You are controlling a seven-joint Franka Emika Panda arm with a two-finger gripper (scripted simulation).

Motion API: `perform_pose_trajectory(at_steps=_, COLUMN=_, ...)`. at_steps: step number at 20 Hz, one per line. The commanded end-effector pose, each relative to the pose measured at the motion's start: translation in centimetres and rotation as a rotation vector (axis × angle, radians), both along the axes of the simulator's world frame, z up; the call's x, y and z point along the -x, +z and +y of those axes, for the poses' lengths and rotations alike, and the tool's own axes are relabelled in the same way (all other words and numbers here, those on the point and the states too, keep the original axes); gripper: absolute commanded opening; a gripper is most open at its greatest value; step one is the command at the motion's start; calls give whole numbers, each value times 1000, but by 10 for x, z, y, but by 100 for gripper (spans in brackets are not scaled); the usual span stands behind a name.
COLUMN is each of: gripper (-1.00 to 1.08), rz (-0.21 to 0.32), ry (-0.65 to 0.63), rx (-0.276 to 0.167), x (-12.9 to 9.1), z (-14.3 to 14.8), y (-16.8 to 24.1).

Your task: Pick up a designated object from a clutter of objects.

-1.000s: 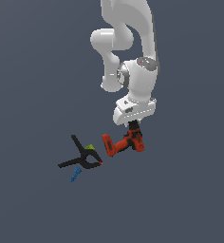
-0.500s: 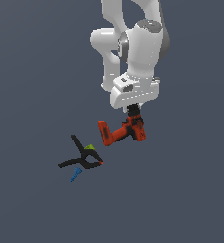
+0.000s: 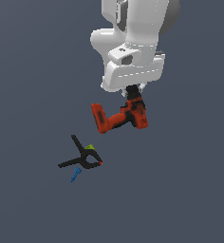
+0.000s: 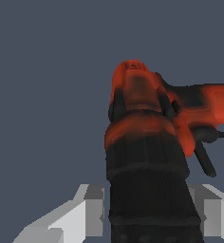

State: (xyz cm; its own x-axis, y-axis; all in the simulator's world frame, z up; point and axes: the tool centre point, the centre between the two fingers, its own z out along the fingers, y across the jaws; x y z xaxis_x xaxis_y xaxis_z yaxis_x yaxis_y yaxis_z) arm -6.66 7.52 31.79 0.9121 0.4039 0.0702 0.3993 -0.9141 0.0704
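Note:
The red-orange drill [image 3: 121, 117] hangs in the air under my gripper [image 3: 131, 93], well above the grey floor. The gripper is shut on the drill's black chuck end, with the handle sticking out toward the exterior view's left. In the wrist view the drill [image 4: 147, 142] fills the middle, its black chuck clamped between my two pale fingers [image 4: 90, 209]. The black spring clamp [image 3: 83, 156] with green and orange tips lies on the floor below and toward the exterior view's left of the drill. The tiny blue piece [image 3: 76, 174] lies just beside it.
The flat grey floor [image 3: 180, 190] extends all around. The white arm body [image 3: 133, 47] rises above the gripper at the top of the exterior view.
The gripper has risen with the drill in it, lifting it off the floor and away from the clamp. The clamp and the blue piece have not moved.

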Motion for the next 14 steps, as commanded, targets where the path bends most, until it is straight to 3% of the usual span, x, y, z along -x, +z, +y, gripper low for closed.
perform_pose_trajectory(at_steps=1, gripper=-100, rz=-7, ry=0, rx=0, x=-1, z=-3, y=22)
perform_pose_trajectory(at_steps=14, gripper=-100, rz=-8, ry=-2, rx=3, x=-4, z=-9, y=63)
